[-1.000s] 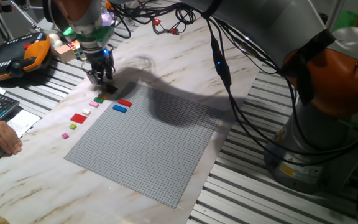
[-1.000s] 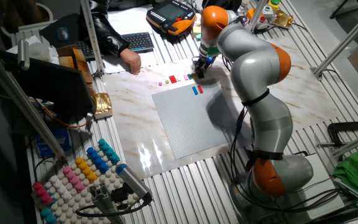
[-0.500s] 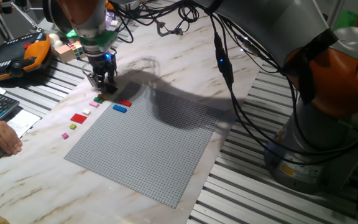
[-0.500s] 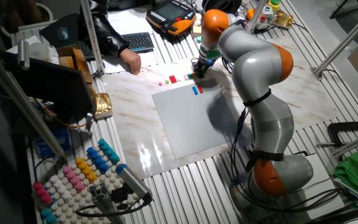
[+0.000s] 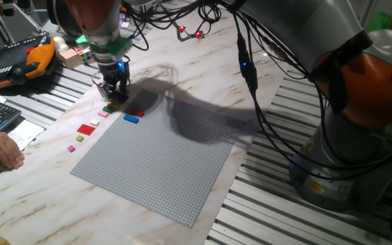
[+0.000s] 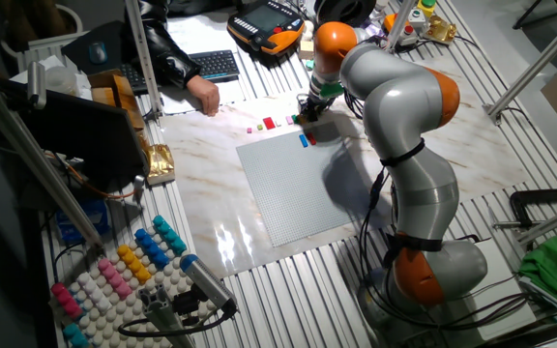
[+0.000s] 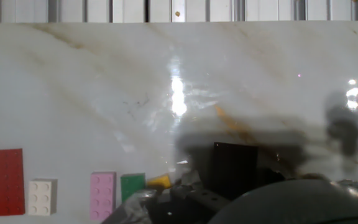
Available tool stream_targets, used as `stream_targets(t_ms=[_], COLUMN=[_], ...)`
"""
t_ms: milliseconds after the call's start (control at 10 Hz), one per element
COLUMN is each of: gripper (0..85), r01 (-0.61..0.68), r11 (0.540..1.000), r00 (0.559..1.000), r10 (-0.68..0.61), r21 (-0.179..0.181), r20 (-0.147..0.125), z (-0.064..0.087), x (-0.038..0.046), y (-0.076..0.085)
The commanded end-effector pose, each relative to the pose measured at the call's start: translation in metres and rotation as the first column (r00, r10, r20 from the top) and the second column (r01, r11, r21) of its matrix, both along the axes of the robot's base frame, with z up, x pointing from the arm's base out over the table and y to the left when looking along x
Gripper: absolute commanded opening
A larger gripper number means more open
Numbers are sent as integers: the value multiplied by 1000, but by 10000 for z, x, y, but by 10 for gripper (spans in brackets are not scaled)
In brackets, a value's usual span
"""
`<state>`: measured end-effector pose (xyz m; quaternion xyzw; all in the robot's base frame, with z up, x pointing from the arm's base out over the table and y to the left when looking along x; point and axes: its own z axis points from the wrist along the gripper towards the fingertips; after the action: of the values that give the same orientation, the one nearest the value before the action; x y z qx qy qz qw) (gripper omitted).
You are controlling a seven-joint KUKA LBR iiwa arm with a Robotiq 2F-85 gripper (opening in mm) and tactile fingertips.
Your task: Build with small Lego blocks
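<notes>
- Fingers (image 5: pixel 113 94) hang low over the marble surface (image 5: pixel 203 75), just beyond the grey baseplate's (image 5: pixel 162 153) far corner; whether they grip anything cannot be told.
- Small Lego blocks lie nearby: green (image 5: pixel 107 109), pink (image 5: pixel 103 113), white (image 5: pixel 94 123), a red square (image 5: pixel 86 128).
- Blue block (image 5: pixel 131 118) and red block (image 5: pixel 137 112) sit on the baseplate.

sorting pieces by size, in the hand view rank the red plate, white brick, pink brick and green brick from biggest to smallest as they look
1. red plate, clearly largest, though cut by the frame edge
2. pink brick
3. white brick, close to the pink brick, so that order is unsure
4. green brick, partly hidden at its lower edge
</notes>
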<state>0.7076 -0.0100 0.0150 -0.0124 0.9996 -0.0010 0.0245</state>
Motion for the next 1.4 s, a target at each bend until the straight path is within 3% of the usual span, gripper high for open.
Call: stream_targets(t_ms=[0,300,800,1300], gripper=[557,450,283,13], r01=[0,-14,-34,-68], r11=[1000,1000,999,998], r00=[1000,1000,999,997], r10=[0,14,34,68], r21=[0,-16,-12,-3], r20=[-3,-3,-6,-26], z=[-1,13,13,27], x=[0,11,34,50], y=[5,18,-4,-25])
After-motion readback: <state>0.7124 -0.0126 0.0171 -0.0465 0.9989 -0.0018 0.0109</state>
